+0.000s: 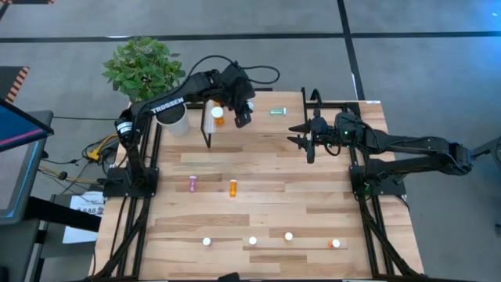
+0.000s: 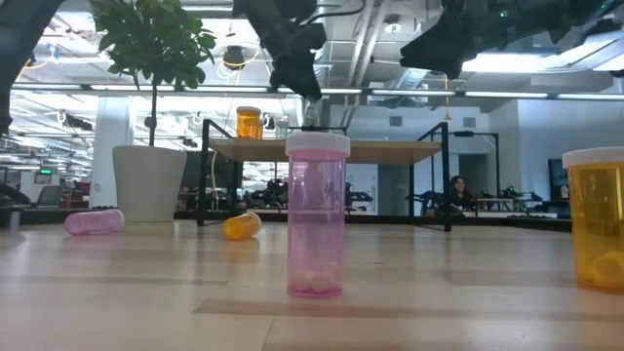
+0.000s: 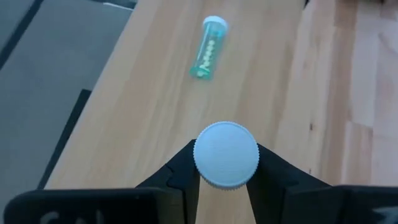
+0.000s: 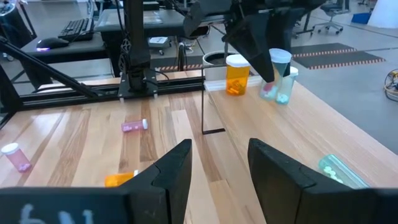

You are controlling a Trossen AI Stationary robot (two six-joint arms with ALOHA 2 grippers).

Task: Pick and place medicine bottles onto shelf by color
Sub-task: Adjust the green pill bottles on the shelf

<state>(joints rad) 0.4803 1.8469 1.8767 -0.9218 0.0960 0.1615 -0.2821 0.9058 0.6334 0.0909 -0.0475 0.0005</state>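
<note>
1. High view: I count one shelf (image 1: pixel 235 129) at the far side of the bench (image 1: pixel 266 211). My left end effector (image 1: pixel 243 117) is over it, beside one orange bottle (image 1: pixel 218 118) standing on it.
2. Three bottles lie flat: one teal bottle (image 1: pixel 278 111) on the shelf, and one pink bottle (image 1: pixel 192 183) and one orange one (image 1: pixel 232 187) mid-bench. Four more stand along the near edge (image 1: pixel 252 240); three of them show only white caps. "TROSSEN" reads on my left arm (image 1: pixel 168 106). My right end effector (image 1: pixel 302 139) hangs over the far right part of the bench.
3. Low view: one upright pink bottle (image 2: pixel 316 214) is nearest. One orange bottle (image 2: pixel 597 219) is cut off at the edge. Two bottles lie farther back, and one orange bottle stands on the shelf (image 2: pixel 327 149). A plant pot (image 2: pixel 148 182) stands beside it.
4. Left wrist view: my left end effector (image 3: pixel 226 163) is clenched on one white-capped bottle (image 3: pixel 226 149); its body is hidden under the cap. The teal bottle (image 3: pixel 208 56) lies beyond.
5. Right wrist view: my right end effector (image 4: pixel 217 162) is released, its fingers spread with nothing between them. I count five bottles clearly here; the ones by the left arm overlap and are hard to separate.
</note>
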